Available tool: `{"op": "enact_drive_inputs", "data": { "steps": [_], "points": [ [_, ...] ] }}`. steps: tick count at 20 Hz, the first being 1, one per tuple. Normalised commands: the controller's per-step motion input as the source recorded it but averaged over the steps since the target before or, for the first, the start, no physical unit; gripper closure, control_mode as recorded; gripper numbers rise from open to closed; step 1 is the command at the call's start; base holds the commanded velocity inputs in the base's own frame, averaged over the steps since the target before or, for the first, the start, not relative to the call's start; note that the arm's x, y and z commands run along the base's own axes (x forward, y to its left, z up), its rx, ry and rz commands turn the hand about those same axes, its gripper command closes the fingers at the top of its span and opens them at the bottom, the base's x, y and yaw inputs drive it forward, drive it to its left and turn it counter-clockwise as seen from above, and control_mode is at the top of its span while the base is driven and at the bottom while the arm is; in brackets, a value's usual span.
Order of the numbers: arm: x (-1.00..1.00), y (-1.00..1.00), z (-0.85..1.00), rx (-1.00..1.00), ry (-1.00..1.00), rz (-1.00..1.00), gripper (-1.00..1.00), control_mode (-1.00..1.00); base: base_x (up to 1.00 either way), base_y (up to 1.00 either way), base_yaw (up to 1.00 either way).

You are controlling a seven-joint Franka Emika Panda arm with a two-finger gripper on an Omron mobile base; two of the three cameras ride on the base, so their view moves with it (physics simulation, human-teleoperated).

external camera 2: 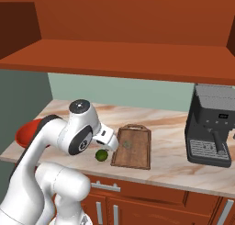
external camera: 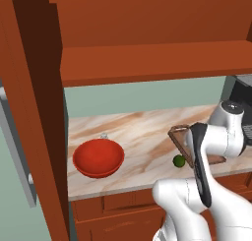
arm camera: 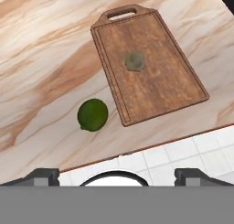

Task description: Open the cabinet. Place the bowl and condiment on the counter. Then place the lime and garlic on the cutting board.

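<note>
So the cabinet [external camera: 34, 112] is seen with its door swung open, and the beige surface [external camera: 138, 132] below it already carries most of the stuff, so what's left is basically the lime. The red bowl [external camera: 98, 157] is parked on the surface toward the left, with the little condiment [external camera: 104, 135] shaker tucked just behind it, and those two aren't likely to be bothered unless the arm gets swung wide that way. The cutting board [arm camera: 146, 67] is laid near the front edge, and the garlic [arm camera: 135, 61] is already sitting on it, roughly mid-board. The lime [arm camera: 93, 114] is left on the surface just beside the board's long edge, near the front lip, and that's where trouble can be expected: it's round, so if it's nudged off-centre it could be rolled over the edge and lost. The gripper [arm camera: 116, 175] is held above with the fingers [arm camera: 43, 175] spread wide apart, nothing clamped. The garlic could also be knocked during the drop.
</note>
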Motion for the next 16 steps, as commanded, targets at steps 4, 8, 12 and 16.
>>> {"op": "enact_drive_inputs", "data": {
  "steps": [4, 8, 12, 16],
  "points": [
    [0.00, 0.29, -0.24, 0.00, 0.06, 0.00, -1.00, -1.00, 0.00, 0.00, 0.00],
    [0.00, 0.37, -0.26, 0.00, 0.07, 0.00, -1.00, -1.00, 0.00, 0.00, 0.00],
    [0.00, 0.31, -0.24, 0.00, 0.05, 0.00, -1.00, -1.00, 0.00, 0.00, 0.00],
    [0.00, 0.15, -0.23, 0.00, 0.01, 0.00, -1.00, -1.00, 0.00, 0.00, 0.00]
  ]
}}
